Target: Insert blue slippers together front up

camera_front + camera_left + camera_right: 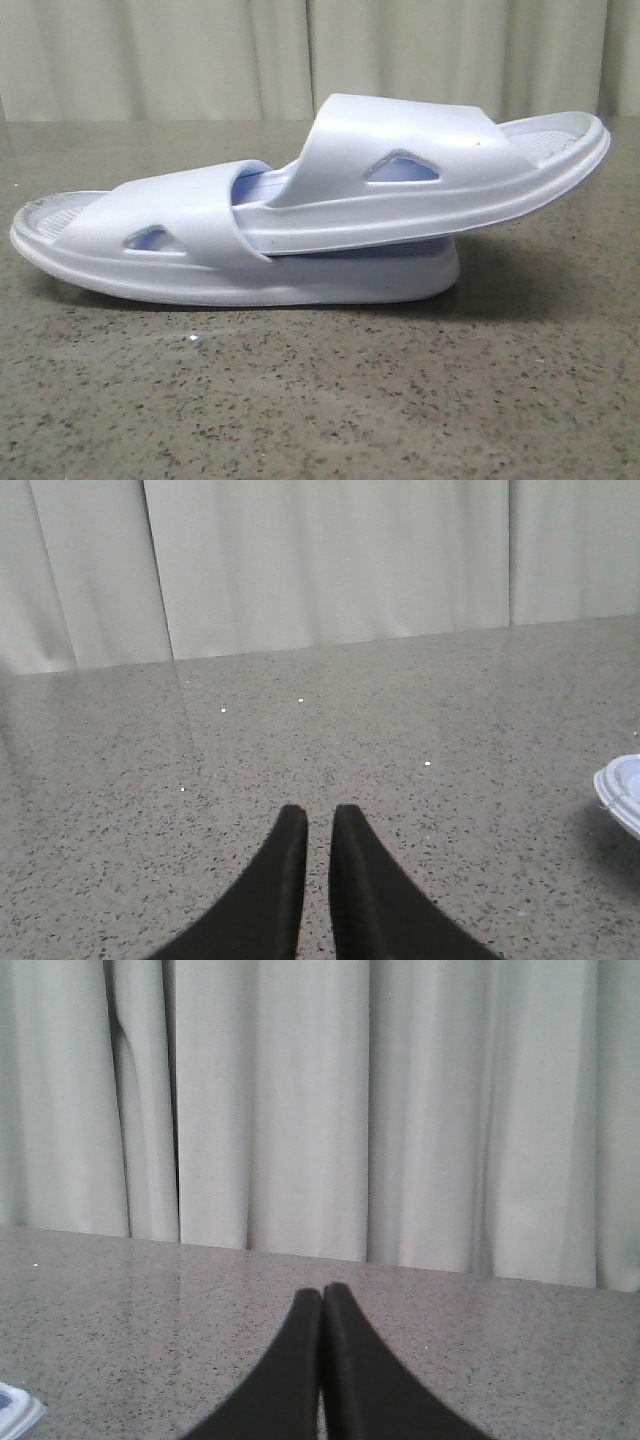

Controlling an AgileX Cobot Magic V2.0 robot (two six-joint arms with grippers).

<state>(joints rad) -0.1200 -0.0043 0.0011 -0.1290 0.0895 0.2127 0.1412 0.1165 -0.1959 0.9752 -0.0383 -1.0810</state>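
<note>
Close to the front camera, the blue slippers [300,215] lie on the speckled grey table [320,400], one pushed under the strap of the other so they overlap. The upper slipper [440,165] tilts up toward the right; its tucked end is hidden inside the lower slipper [180,245]. Neither arm shows in the front view. The left gripper [319,825] hangs above the table with fingers nearly together, a slipper edge cut off beside it. The right gripper [322,1295] has fingertips touching, facing the curtain [320,1100].
</note>
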